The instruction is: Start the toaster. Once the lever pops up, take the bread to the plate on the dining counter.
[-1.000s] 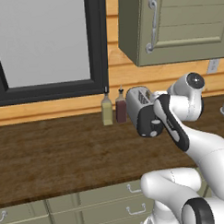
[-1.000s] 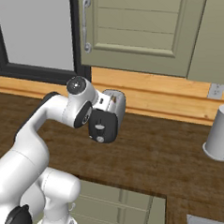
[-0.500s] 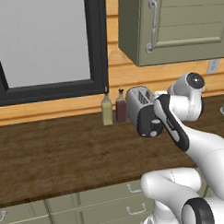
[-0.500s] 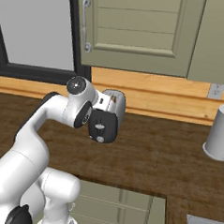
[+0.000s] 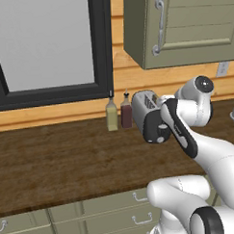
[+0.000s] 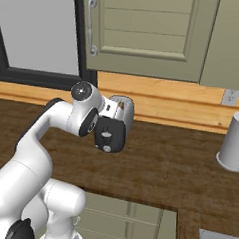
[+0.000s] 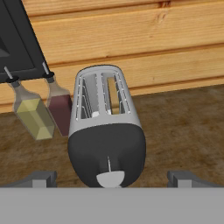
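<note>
Toaster (image 5: 143,101) stands on the dark wood counter (image 5: 58,160) at the wall, just right of two bottles (image 5: 119,113), partly behind the arm. From the right base, the toaster (image 6: 123,104) peeks past the wrist. In the hand view the gripper (image 7: 111,178) is spread wide, its fingers (image 7: 41,178) flanking the toaster's (image 7: 106,131) black end, holding nothing.

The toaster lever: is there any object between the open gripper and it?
Nothing visible stands between them. In the hand view the gripper, jaws open, faces the black end of the toaster directly. The two bottles stand beside the toaster, out of the path.
</note>
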Controlling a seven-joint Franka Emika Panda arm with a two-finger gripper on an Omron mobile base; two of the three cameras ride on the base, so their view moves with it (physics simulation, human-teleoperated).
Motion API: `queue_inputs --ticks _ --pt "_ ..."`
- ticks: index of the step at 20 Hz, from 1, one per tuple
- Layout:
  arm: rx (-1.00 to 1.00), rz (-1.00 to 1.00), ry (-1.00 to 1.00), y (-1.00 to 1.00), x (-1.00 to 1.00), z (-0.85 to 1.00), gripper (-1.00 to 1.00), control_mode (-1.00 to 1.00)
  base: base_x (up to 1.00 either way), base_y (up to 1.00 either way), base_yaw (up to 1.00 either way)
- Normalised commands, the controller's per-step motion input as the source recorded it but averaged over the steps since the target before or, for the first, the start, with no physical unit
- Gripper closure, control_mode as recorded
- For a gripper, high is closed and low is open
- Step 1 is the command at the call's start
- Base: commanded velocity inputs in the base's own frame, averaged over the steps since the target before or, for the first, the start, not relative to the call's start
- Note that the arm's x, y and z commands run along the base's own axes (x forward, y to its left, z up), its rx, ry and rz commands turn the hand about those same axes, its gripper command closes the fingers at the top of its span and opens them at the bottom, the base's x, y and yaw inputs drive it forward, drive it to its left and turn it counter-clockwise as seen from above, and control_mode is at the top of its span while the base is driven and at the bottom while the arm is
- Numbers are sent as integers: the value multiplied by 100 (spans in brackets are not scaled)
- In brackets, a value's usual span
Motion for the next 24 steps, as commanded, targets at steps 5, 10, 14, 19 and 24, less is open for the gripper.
queue_inputs --ticks 5,10,14,19,24 --pt "0 1 1 0 2 0 -100 -100 0 0 0" --pt "0 5 3 -1 32 0 -100 -100 0 0 0" --pt "0 9 0 -8 32 0 -100 -100 0 0 0" --pt "2 11 0 -24 34 -2 -100 -100 0 0 0" --pt "0 4 0 -10 58 -1 -100 -100 0 0 0"
